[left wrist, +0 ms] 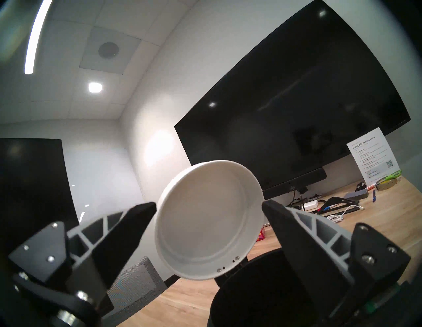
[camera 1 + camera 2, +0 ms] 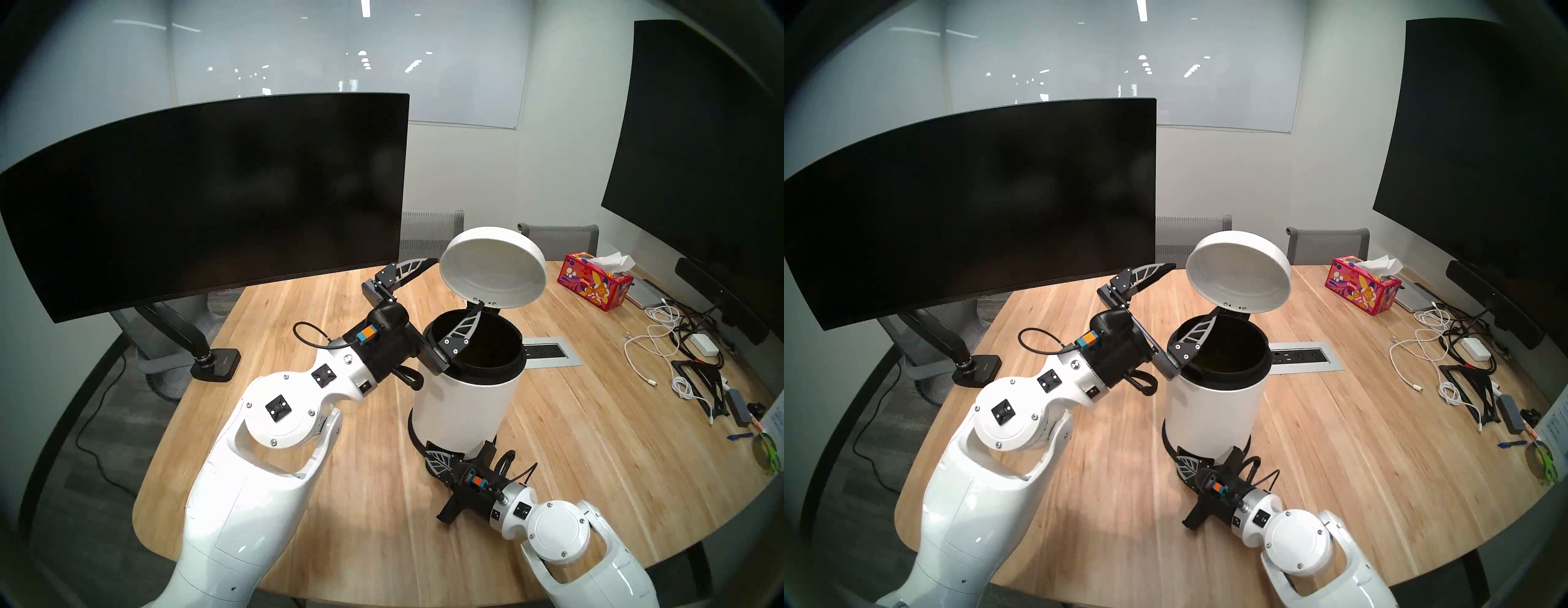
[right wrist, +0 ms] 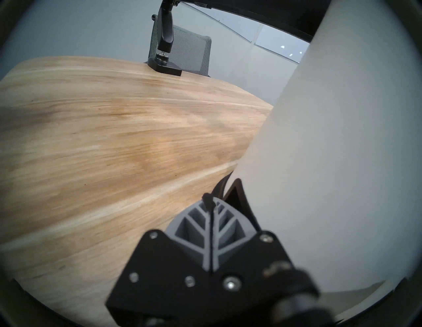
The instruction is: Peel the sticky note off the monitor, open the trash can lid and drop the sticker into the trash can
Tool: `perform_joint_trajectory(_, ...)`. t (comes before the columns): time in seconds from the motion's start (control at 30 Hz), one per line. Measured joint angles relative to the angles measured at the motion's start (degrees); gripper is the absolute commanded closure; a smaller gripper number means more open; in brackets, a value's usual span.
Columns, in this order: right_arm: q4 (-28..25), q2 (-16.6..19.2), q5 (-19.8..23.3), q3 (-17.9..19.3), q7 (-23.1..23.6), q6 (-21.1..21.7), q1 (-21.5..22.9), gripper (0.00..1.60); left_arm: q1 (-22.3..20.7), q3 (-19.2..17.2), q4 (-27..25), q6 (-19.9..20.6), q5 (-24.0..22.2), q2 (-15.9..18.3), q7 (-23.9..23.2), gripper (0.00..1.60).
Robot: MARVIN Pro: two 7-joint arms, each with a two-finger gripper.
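Observation:
The trash can [image 2: 466, 403] stands mid-table with its lid [image 2: 492, 271] tipped up and open. My left gripper [image 2: 458, 282] is open wide and empty at the can's mouth, with one finger over the black liner and the other toward the monitor [image 2: 212, 191]. The lid also shows between those fingers in the left wrist view [image 1: 205, 219]. The monitor's screen is bare. My right gripper [image 2: 441, 460] is shut, its tips low at the can's base where the pedal is hidden. A dim greenish patch [image 2: 1212, 361] shows inside the can; I cannot tell whether it is the sticker.
The monitor arm's base [image 2: 216, 361] sits at the table's left edge. A tissue box [image 2: 596, 286], cables and chargers [image 2: 670, 339], a table socket strip [image 2: 547, 350] and a tape roll [image 2: 768, 456] lie to the right. A large wall screen [image 2: 700, 170] hangs at the right.

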Motion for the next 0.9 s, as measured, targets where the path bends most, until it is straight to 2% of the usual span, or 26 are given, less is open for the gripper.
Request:
perform_joint_trajectory(0.2,-0.1,0.0,0.0,0.0,0.0,0.0,-0.2,1.6,1.7,-2.8,-4.4,0.4,-2.0,0.2,0.5,0.0)
perform_joint_trajectory(0.6,-0.1,0.1,-0.2,-0.3,-0.2,0.0,-0.2,1.6,9.2,-11.3,-12.8,-0.9,-7.7,2.4,2.2,0.0)
perform_joint_trajectory(0.9,0.0,0.0,-0.5,-0.5,-0.4,0.0,-0.1,1.6,16.0,-18.1,-16.5,-2.6,-11.7,0.5,7.8,0.0)
